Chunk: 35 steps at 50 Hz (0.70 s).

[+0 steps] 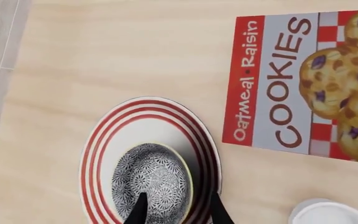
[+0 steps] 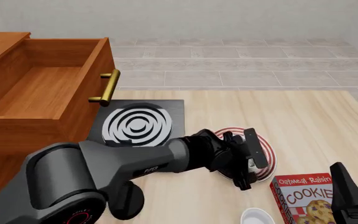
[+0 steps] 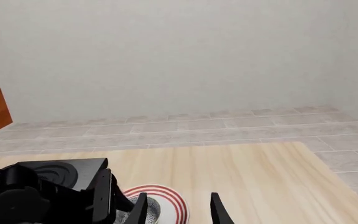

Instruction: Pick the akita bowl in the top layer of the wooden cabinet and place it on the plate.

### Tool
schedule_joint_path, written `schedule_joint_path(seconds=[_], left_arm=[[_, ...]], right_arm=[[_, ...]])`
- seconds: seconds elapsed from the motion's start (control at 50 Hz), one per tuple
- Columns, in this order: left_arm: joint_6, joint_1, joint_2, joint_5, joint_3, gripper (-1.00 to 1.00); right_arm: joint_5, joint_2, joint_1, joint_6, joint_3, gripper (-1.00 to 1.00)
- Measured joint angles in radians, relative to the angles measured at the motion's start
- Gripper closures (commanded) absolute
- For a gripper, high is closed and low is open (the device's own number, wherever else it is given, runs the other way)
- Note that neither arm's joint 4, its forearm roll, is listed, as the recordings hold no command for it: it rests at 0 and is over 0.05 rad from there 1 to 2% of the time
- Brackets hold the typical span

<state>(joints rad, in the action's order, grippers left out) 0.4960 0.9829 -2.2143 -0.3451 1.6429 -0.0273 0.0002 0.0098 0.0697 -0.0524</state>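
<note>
Pale wooden tabletop (image 1: 135, 51): akita bowl (image 1: 151, 179) sits on plate (image 1: 104, 140); top layer (image 2: 39, 91) open, empty. Left gripper (image 1: 175, 210) fingers spread astride bowl; right gripper (image 3: 177, 210) fingers spread, idle. Remaining, apparently: withdrawal.

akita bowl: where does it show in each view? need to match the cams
Left wrist: akita bowl sits on the plate, in front of the left gripper.
Front: hidden behind the left gripper; only the plate shows.
Right wrist: a patterned sliver on the plate.
Shared landmark: the red-ringed plate.
</note>
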Motion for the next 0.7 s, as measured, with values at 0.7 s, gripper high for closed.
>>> schedule_joint_path(seconds=[0.7], left_arm=[[0.005, 0.033, 0.167, -0.007, -0.107, -1.00]], right_arm=[[-0.001, 0.000, -0.004, -0.024, -0.002, -1.00]])
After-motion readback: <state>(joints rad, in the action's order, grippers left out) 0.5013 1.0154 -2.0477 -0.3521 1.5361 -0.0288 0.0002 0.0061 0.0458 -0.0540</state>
